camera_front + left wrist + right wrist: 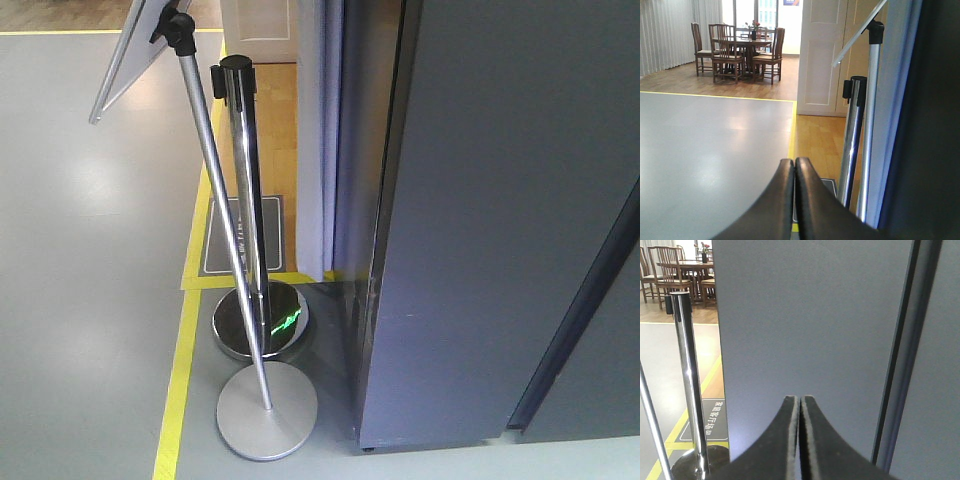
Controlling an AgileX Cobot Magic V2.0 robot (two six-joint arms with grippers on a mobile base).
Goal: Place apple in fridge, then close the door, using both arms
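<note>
The fridge (470, 230) fills the right of the front view, dark grey, with nothing of its white inside showing. A dark vertical gap (904, 355) splits its front into a wide panel (810, 325) and a narrower one (940, 390); which of them is the door I cannot tell. My right gripper (799, 399) faces the wide panel, shut with nothing between its fingers. My left gripper (795, 162) is shut and empty too, beside the fridge's side (935, 125), looking out across the floor. The apple is out of view. Neither gripper shows in the front view.
A chrome barrier post (247, 190) on a round base and a tilted sign stand (215, 200) with a flat disc foot (267, 410) stand just left of the fridge. Yellow floor tape (180, 380) borders the grey floor. A dining table with chairs (737, 47) stands far back.
</note>
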